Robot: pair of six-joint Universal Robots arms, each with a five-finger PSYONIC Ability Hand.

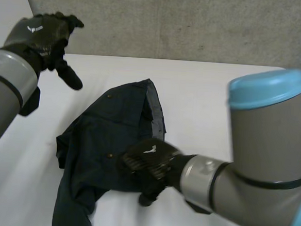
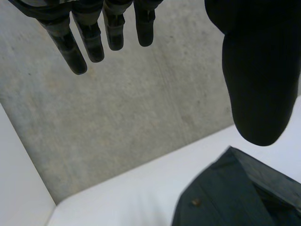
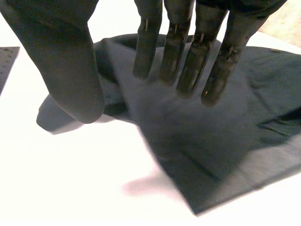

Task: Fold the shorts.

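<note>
Dark navy shorts [image 1: 112,136] lie crumpled on the white table [image 1: 219,97], waistband with a small button toward the far side, one leg trailing to the near edge. My right hand [image 1: 147,159] hovers over the shorts' right edge near the middle. In the right wrist view its fingers [image 3: 188,52] are straight and spread from the thumb, just above the cloth [image 3: 211,141], holding nothing. My left hand [image 1: 45,36] is raised high at the far left, away from the shorts. Its fingers [image 2: 89,33] hang straight and open, with the shorts' waistband [image 2: 225,197] below its thumb.
A grey concrete wall [image 1: 172,21] stands behind the table's far edge. Bare white tabletop stretches to the right of the shorts and along the far side [image 2: 117,188].
</note>
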